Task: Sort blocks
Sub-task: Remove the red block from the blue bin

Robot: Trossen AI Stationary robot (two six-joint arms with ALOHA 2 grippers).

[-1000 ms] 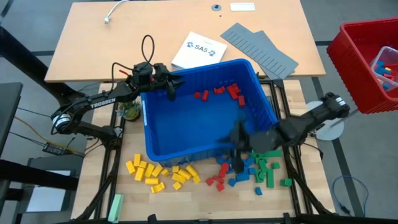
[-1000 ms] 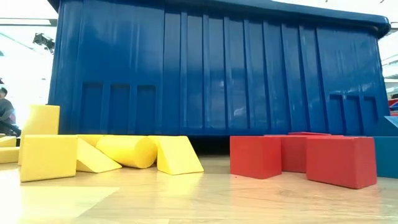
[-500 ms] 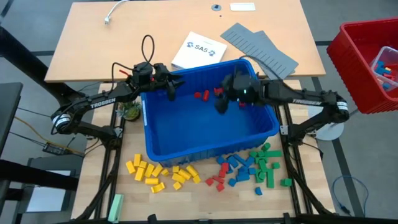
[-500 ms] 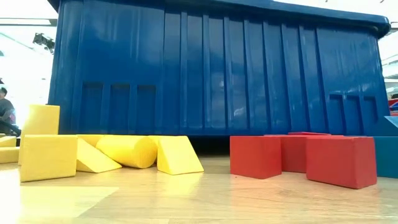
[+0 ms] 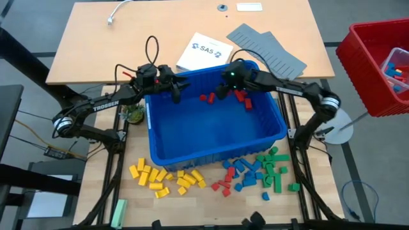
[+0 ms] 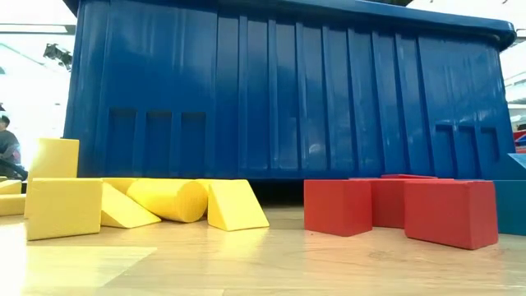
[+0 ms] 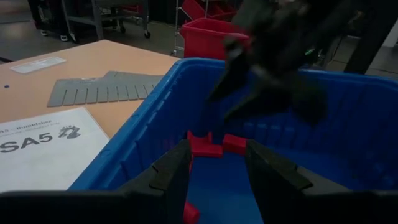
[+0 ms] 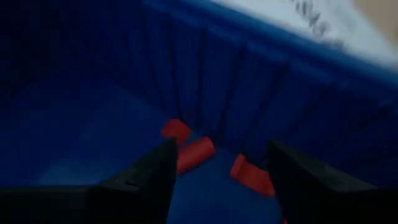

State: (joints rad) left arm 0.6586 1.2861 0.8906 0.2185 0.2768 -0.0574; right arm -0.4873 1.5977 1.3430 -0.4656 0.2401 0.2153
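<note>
A blue bin (image 5: 214,131) stands mid-table with several red blocks (image 5: 239,96) on its floor by the far wall. In front of its near wall lie piles of yellow blocks (image 5: 163,179), red and blue blocks (image 5: 236,179) and green blocks (image 5: 275,172). The yellow blocks (image 6: 168,201) and red blocks (image 6: 337,205) also show in the low view. My right gripper (image 5: 223,91) is open and empty inside the bin's far part, above red blocks (image 8: 186,152). My left gripper (image 5: 176,89) is open and empty over the bin's far left corner, facing red blocks (image 7: 205,147).
A red crate (image 5: 377,64) stands off the table's right. Grey ridged panels (image 5: 268,51), a white printed sheet (image 5: 203,51) and a white cable (image 5: 118,14) lie on the far table. A pale green bar (image 5: 118,211) lies at the near left.
My right gripper has swung from the bin's near right side, by the red and blue pile, toward the table's far edge and into the bin's far part, above the red blocks. The blocks have not moved.
</note>
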